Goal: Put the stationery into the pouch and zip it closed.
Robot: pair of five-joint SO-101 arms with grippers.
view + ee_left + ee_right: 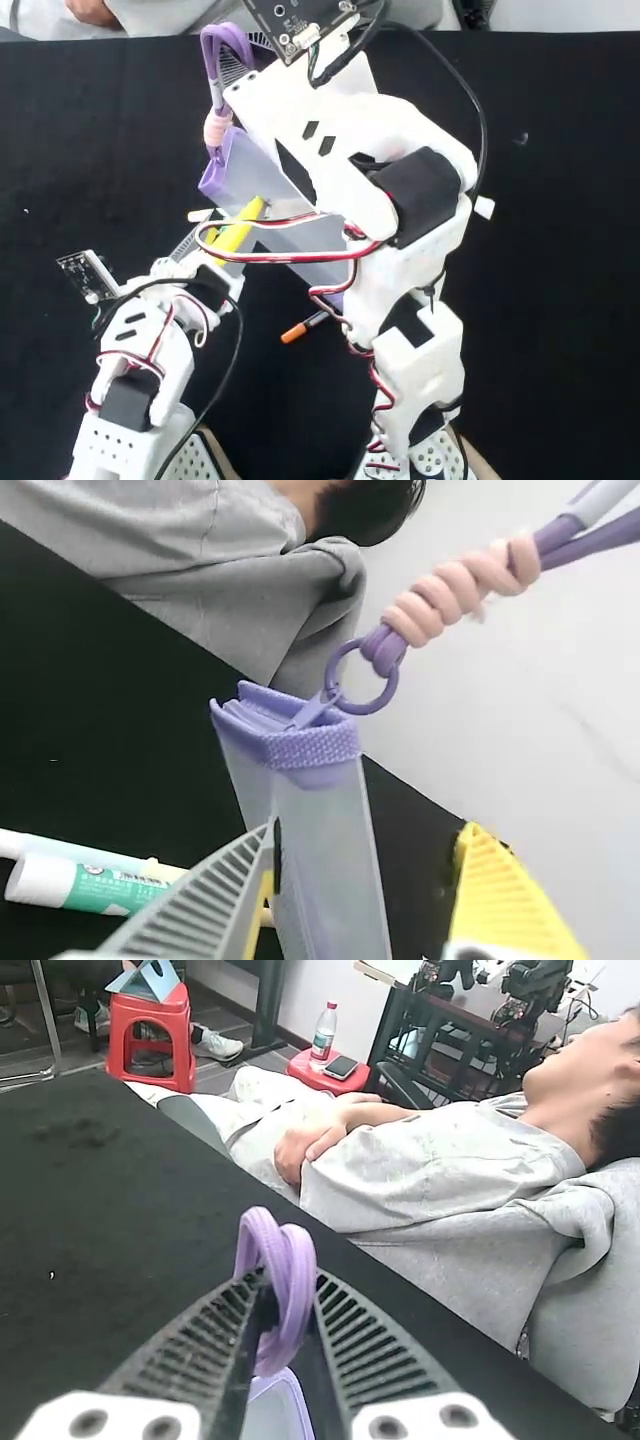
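Our right gripper [283,1278] is clamped on the zipper strap [295,1295], the clear pouch [310,810] hanging below it at our left gripper [365,832], whose hold we cannot tell, so we should pull straight along the zip.

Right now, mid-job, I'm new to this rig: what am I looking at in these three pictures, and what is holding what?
You are driving two white robot arms at a black table. The high view looks down from a fixed camera. The other two pictures come from a camera on each arm's wrist, looking along its claw.

The right claw is shut on the purple strap. The translucent purple pouch hangs from that strap.

The left claw is open. Its grey and yellow fingers stand on either side of the pouch, with a gap showing at the yellow one.

On the table lie an orange-tipped pen and a white and green tube.
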